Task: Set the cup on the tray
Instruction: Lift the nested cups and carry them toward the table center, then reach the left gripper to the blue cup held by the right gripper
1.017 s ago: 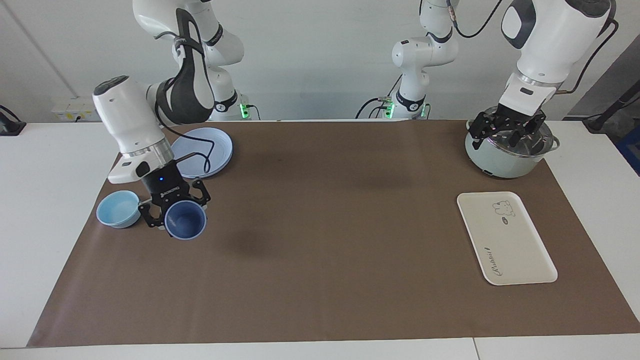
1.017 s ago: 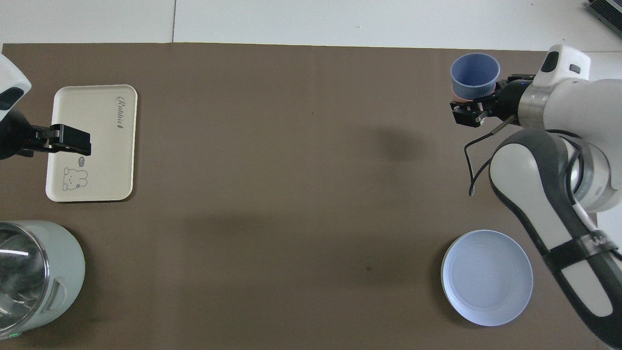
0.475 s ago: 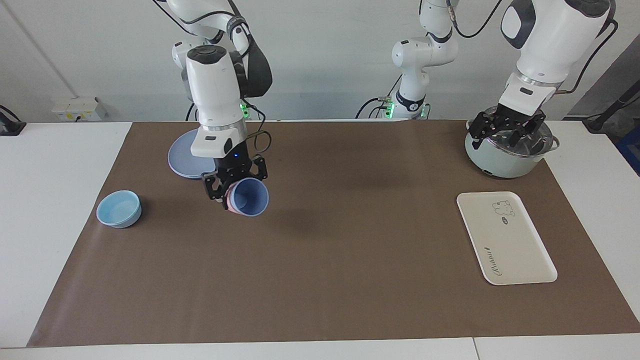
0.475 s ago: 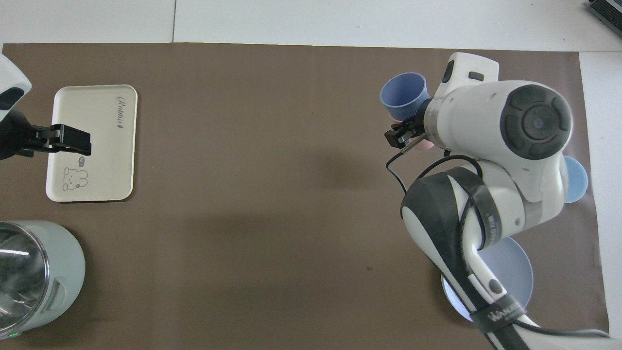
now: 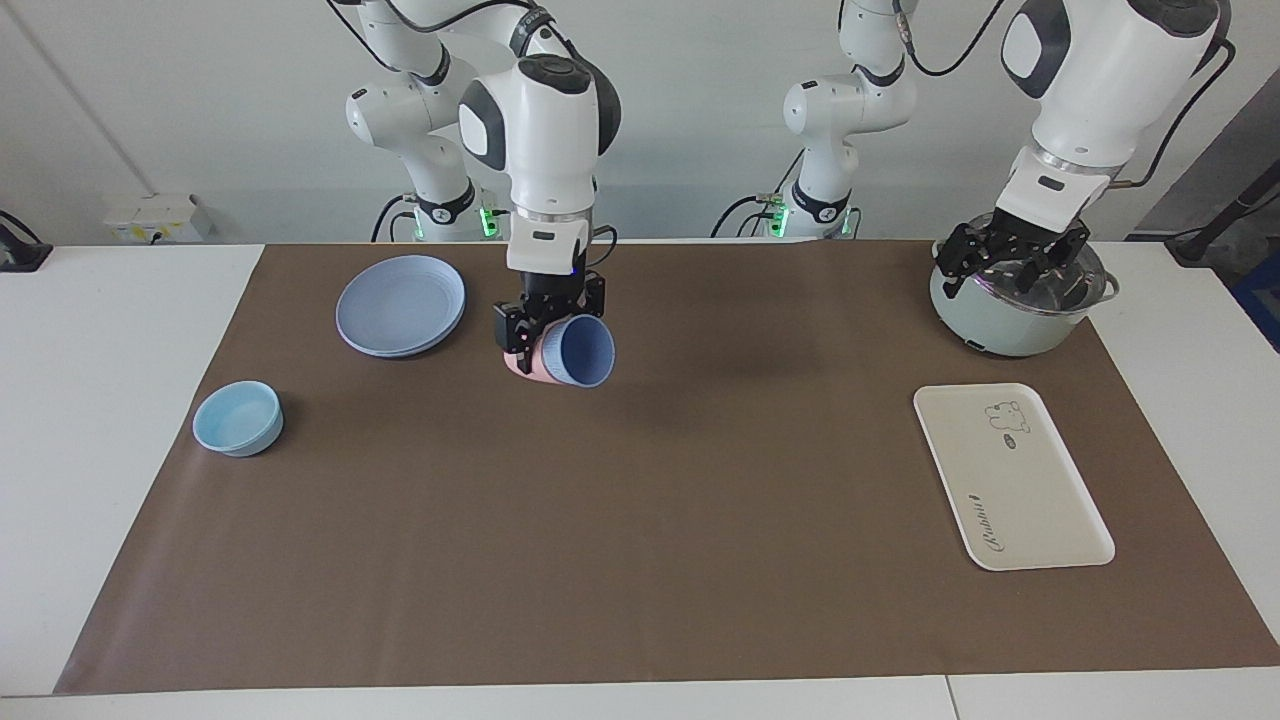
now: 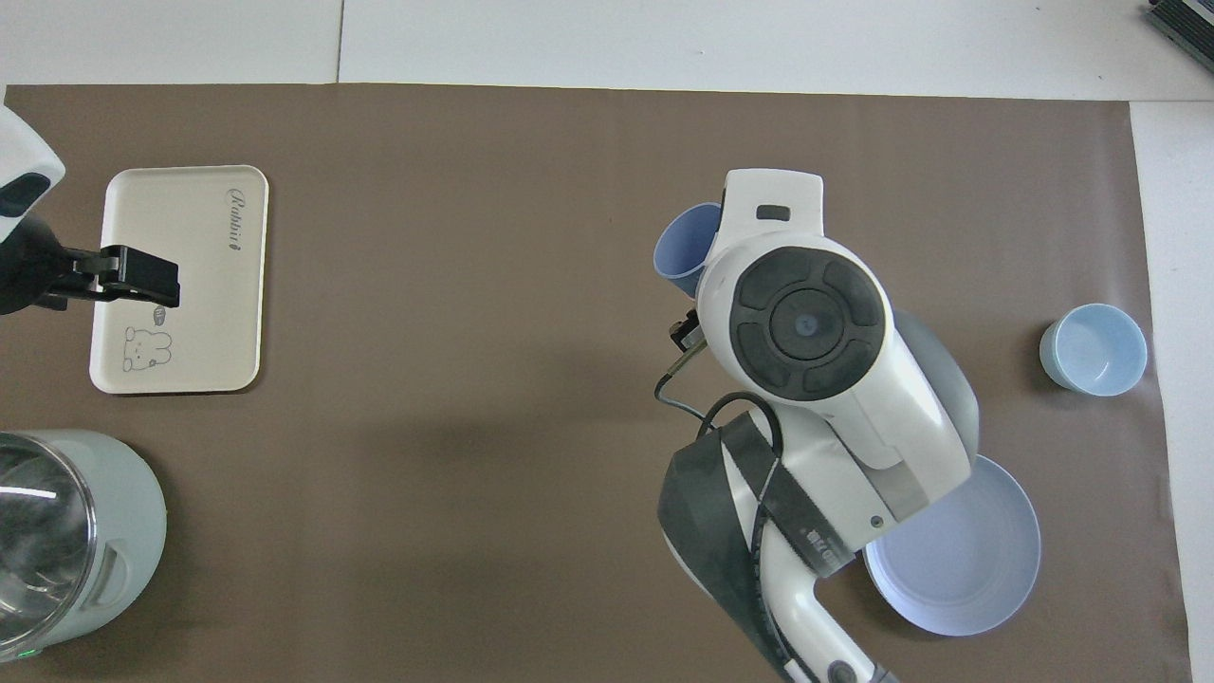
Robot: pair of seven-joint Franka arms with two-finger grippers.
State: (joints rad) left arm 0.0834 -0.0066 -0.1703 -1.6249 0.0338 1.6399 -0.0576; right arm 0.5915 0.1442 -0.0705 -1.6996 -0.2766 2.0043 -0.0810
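— What can't you make out from here?

— The right gripper (image 5: 545, 335) is up over the middle of the brown mat (image 5: 640, 560), pinching the blue cup (image 5: 583, 351), which is tipped with its mouth turned sideways. A pink cup (image 5: 532, 362) sits around its base, mostly hidden by the fingers. From overhead the arm's wrist covers part of it; much of the cup's mouth (image 6: 685, 249) pokes out.

— And the other arm?

— It waits. The left gripper (image 5: 1015, 262) hangs up near the tray, past the pot (image 5: 1020, 325) at the mat's corner by the left arm's base, claw spread. Overhead, the pot (image 6: 66, 531) is cut off by the picture's edge.

— Where's the tray?

— The tray (image 5: 1085, 545) lies flat near the mat's edge at the left arm's end, well apart from the cup, nothing on it. Bare mat runs between the two.

— Anything at the right arm's end?

— A blue plate (image 5: 400, 303) near the robots' edge, and a small blue bowl (image 5: 238, 418) close to the mat's end edge
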